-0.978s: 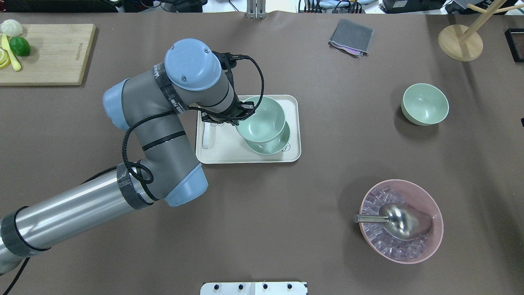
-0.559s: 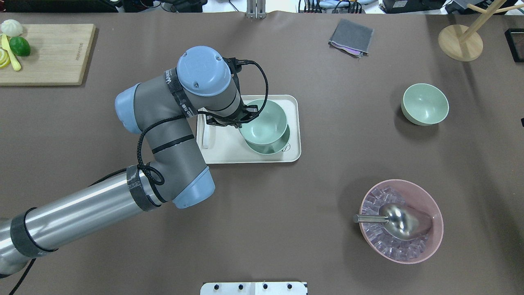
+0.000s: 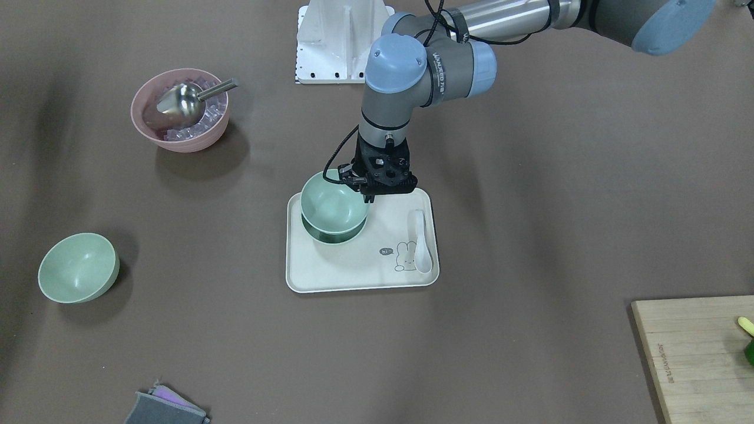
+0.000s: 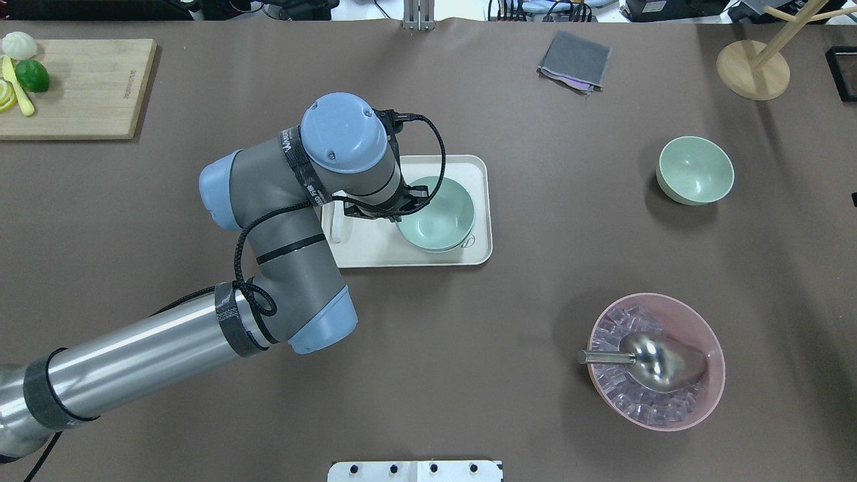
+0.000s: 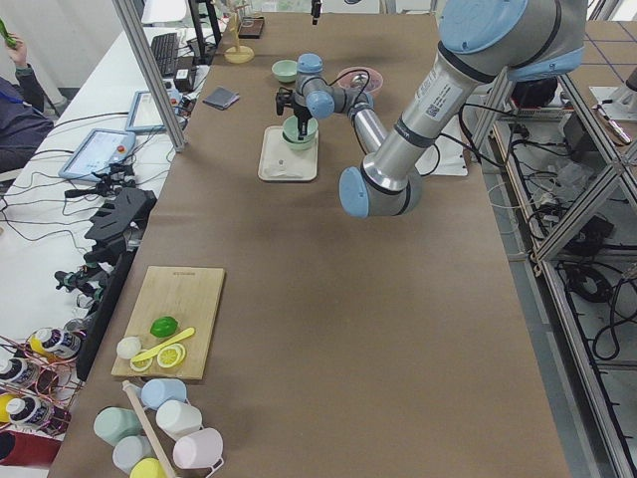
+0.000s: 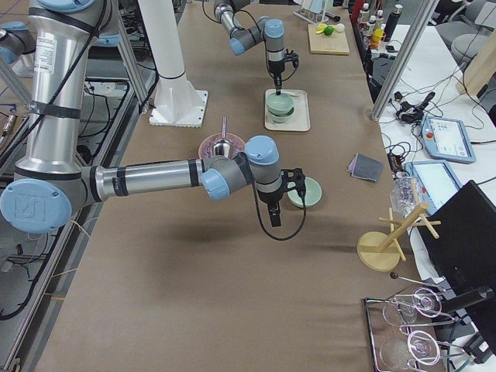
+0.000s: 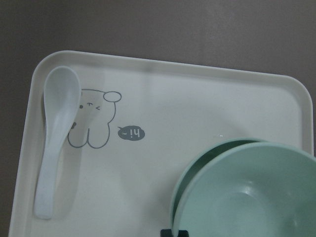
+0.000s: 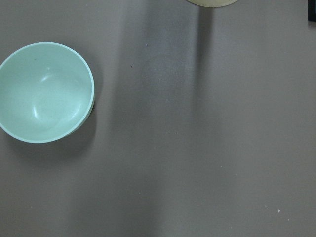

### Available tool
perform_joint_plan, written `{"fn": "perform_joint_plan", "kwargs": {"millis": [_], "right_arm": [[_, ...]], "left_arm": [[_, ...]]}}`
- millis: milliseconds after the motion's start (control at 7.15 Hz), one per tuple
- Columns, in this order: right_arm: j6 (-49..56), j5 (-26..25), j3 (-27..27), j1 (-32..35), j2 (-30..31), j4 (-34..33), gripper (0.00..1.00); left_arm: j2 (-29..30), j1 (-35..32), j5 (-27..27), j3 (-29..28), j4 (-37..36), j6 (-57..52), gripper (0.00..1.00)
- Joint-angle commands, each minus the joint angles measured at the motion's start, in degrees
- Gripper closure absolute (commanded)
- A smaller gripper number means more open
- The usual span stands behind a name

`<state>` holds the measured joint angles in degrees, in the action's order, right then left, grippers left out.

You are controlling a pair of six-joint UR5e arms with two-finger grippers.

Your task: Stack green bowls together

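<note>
Front view: the left hand pinches the top bowl by its rim, right over the lower bowl on the tray, mid tabletop. Overhead: the third bowl stands alone toward the right edge. Right side view: the right hand hovers beside it; I cannot tell its opening.

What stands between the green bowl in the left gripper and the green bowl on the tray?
Nothing visible. The held bowl, in the left gripper, is directly over the tray bowl, nearly aligned. The spoon lies aside on the tray.
</note>
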<state>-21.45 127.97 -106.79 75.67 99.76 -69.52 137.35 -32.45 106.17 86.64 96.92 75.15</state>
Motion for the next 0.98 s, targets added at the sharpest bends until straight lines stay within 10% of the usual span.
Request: {"fn": "perform_joint_plan", "kwargs": {"millis": [0,839], "right_arm": [[0.0,0.0,0.0,0.0,0.0,0.0,0.0],[0.0,-0.1,0.0,0.0,0.0,0.0,0.0]], "left_arm": [[-0.1,0.0,0.0,-0.8,1.9,0.0,1.0],[0.3,0.0,-1.7,-3.7,4.7,0.1,1.0]]}}
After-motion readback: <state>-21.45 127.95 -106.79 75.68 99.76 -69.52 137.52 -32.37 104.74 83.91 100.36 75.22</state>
